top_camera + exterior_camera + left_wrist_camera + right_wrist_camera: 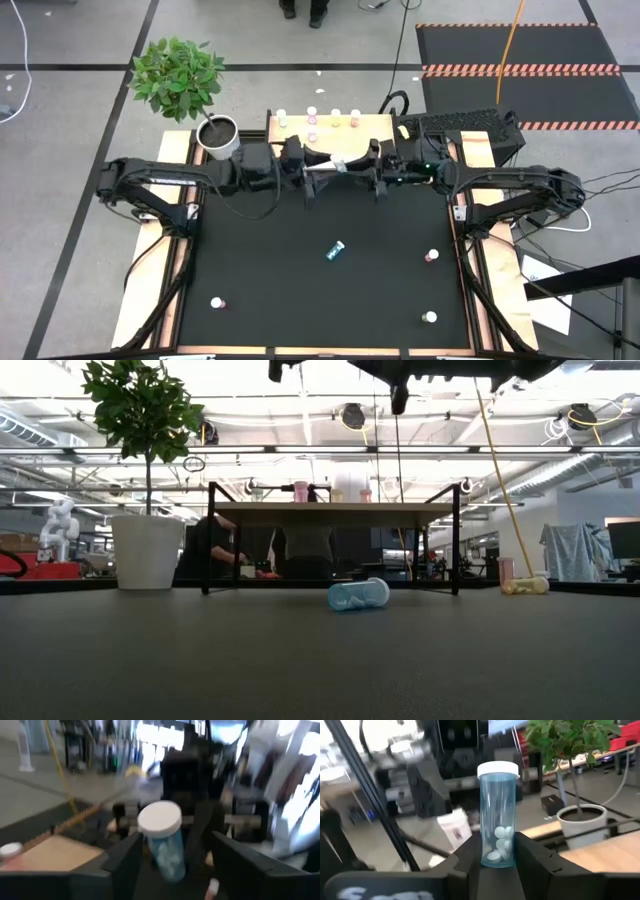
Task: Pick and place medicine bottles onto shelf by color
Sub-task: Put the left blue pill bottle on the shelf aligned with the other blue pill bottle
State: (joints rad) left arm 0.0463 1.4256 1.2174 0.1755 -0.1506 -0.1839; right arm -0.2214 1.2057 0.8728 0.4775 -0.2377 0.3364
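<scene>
My right gripper (362,166) is shut on a teal-blue medicine bottle (497,820) with a white cap, held in the air in front of the wooden shelf (385,128). My left gripper (312,168) faces it from the table's left. It is open, its fingers (125,857) wide apart on either side of the bottle's cap end (160,819). Several bottles (334,117) stand on the shelf top. A second teal-blue bottle (335,250) lies on its side mid-table and also shows in the low view (358,594). My right gripper pinches the teal-blue bottle's bottom end (496,860) between its two fingers. The fingers lie level and point toward the table's left. The bottle stands upright, across the fingers' line, cap (498,770) up, lifted clear of the table.
A white pot with a green plant (218,135) stands at the shelf's left end. Single bottles stand on the black mat at the right (432,257), near right (430,318) and near left (217,302). A person's feet (303,10) show beyond the table.
</scene>
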